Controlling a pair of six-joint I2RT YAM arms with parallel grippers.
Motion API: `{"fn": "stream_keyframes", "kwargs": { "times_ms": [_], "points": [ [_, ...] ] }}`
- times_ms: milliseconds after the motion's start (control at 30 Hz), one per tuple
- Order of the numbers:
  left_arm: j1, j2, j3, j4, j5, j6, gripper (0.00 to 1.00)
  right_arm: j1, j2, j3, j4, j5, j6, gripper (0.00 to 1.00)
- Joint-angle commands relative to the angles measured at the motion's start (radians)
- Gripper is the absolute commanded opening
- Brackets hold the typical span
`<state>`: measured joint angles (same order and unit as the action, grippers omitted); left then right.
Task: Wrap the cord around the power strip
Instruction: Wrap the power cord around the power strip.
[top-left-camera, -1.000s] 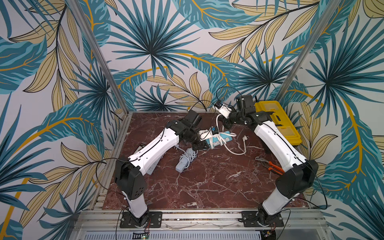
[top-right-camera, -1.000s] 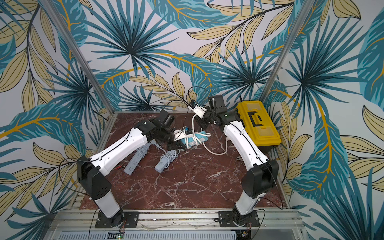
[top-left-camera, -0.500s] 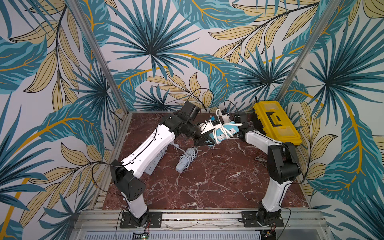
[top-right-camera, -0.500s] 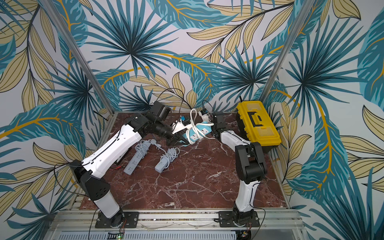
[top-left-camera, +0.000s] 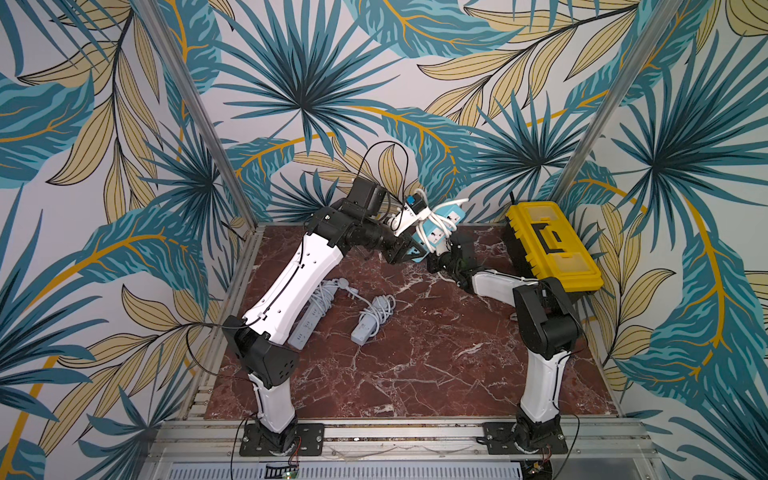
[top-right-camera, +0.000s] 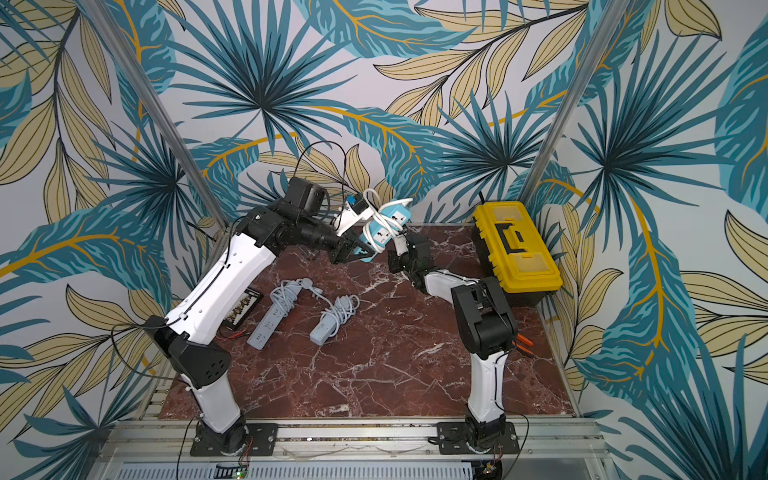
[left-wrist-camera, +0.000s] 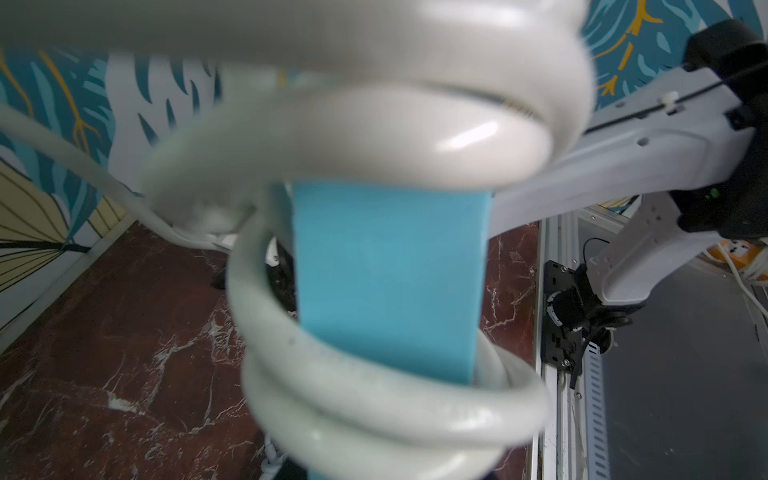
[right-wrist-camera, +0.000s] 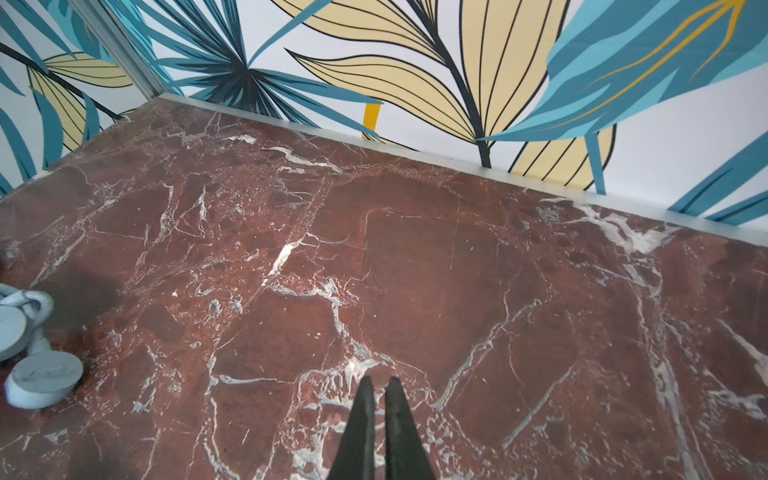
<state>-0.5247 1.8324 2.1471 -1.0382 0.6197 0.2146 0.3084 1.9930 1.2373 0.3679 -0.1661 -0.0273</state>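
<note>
A blue power strip (top-left-camera: 437, 233) (top-right-camera: 379, 229) hangs tilted above the back of the table, with its white cord (top-left-camera: 441, 216) (top-right-camera: 384, 216) looped round it. My left gripper (top-left-camera: 409, 254) (top-right-camera: 353, 250) is shut on the strip's lower end. In the left wrist view the blue strip (left-wrist-camera: 386, 282) and blurred cord loops (left-wrist-camera: 374, 395) fill the frame and hide the jaws. My right gripper (top-left-camera: 438, 266) (top-right-camera: 394, 261) sits low under the strip. In its wrist view the right gripper (right-wrist-camera: 379, 384) is shut, empty, just above the marble.
Two grey power strips with wrapped cords (top-left-camera: 370, 318) (top-left-camera: 316, 309) lie on the table's left middle; a grey plug (right-wrist-camera: 41, 378) shows in the right wrist view. A yellow toolbox (top-left-camera: 548, 245) stands at the back right. Orange pliers (top-right-camera: 524, 343) lie right, a black case (top-right-camera: 245, 307) left.
My left arm has raised the strip up and toward the back wall. My right gripper has let go of the cord, dropped low toward the table and shut empty.
</note>
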Motion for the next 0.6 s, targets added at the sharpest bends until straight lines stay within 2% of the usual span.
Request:
{"fn": "stream_keyframes", "kwargs": {
  "times_ms": [0, 100, 167, 267, 400, 567],
  "points": [
    [0.101, 0.029, 0.062, 0.039, -0.104, -0.134, 0.0, 0.057, -0.136, -0.102, -0.043, 0.123, -0.119, 0.0],
    [0.177, 0.07, 0.077, 0.039, -0.165, -0.166, 0.0, 0.114, -0.257, -0.202, -0.08, 0.165, -0.202, 0.0],
    [0.19, 0.091, 0.071, 0.039, -0.26, -0.12, 0.0, 0.174, -0.322, -0.226, -0.17, 0.242, -0.302, 0.0],
    [0.191, 0.109, 0.033, 0.036, -0.388, -0.043, 0.0, 0.223, -0.434, -0.257, -0.244, 0.33, -0.378, 0.0],
    [0.192, 0.121, -0.05, 0.036, -0.522, 0.06, 0.0, 0.256, -0.603, -0.247, -0.365, 0.31, -0.456, 0.0],
    [0.144, 0.14, -0.13, 0.033, -0.582, 0.176, 0.0, 0.305, -0.698, -0.1, -0.572, 0.246, -0.594, 0.0]
  ]
}}
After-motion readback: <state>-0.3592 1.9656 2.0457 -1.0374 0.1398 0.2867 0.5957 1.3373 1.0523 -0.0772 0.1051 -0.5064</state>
